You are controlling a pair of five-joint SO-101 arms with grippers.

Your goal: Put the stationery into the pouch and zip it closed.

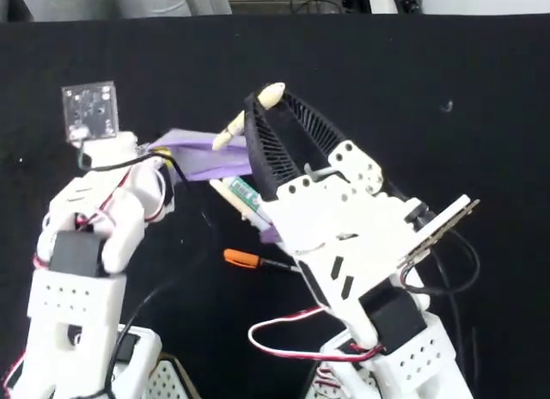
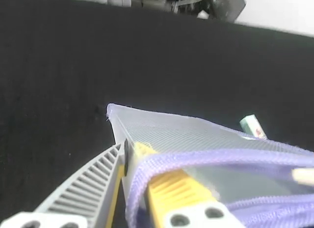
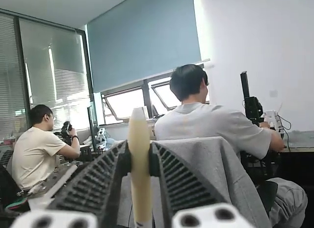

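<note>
- First, nearest the arms' bases, an orange pen lies flat on the black tabletop, apart from the pouch. It looks light, stiff and thin, and likely to roll, so a grasp across the middle of the barrel should suit it best.
- Just beyond it, a white-and-green tube lies beside the pouch, partly under the right arm. It seems short, round and smooth. I would take it across its width, since it may slip out if pinched near an end.
- The purple-trimmed mesh pouch lies next, with its mouth open towards the right arm. It appears soft and limp, so it will sag wherever it is not held. The stiffer zip trim is the sensible place to hold it.
- The left gripper is clamped on that trim at the pouch's corner, one finger on each side of the fabric. This props the mouth up.
- Farthest out, the right gripper is closed tight on a cream stick, holding it near its upper end.
- The stick slants down, with its lower end at the pouch's mouth. Whether that end is already inside is unclear.
- The stick looks light, rigid and smooth, so it could pivot between the fingers if it catches on the trim.
</note>
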